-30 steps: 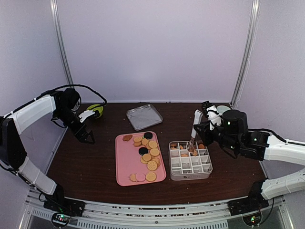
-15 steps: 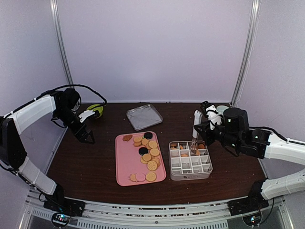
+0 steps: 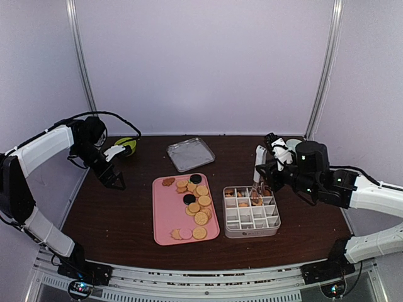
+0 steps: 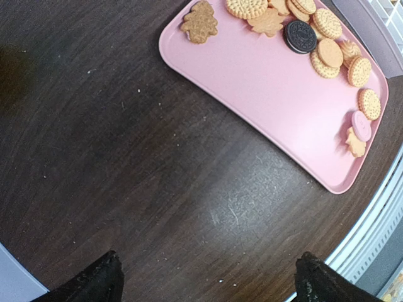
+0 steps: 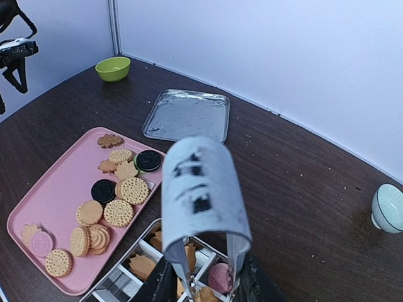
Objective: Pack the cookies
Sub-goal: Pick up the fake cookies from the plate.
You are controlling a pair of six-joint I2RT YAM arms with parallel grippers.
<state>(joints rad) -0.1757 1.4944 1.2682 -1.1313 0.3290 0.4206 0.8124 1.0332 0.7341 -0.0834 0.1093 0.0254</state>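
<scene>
1. The right pincer (image 5: 206,282) grips a pair of grey metal tongs (image 5: 200,189). Its jaws are easing open about their arms, and the tips are lowered over the back row of a white box divided into small compartments (image 3: 250,232).
2. The step in hand appears to be the drop, a cookie being delivered to a back cell. Whether one sits between the tips cannot be told.
3. Most of the small cookies (image 3: 195,200), round golden, brown flower-shaped, black and pink, lie along the right side of a rectangular pink plastic tray (image 3: 169,220) just beside the box. A few sit in its back row, and the nearer cells look unfilled.
4. The left pincer (image 4: 208,280) hangs wide open, holding nothing, above the dark wooden bench (image 4: 157,189) left of the tray.
5. Next, by the look of it, the tongs must lift clear, swing across to the tray and close on a single cookie without disturbing its neighbours.
</scene>
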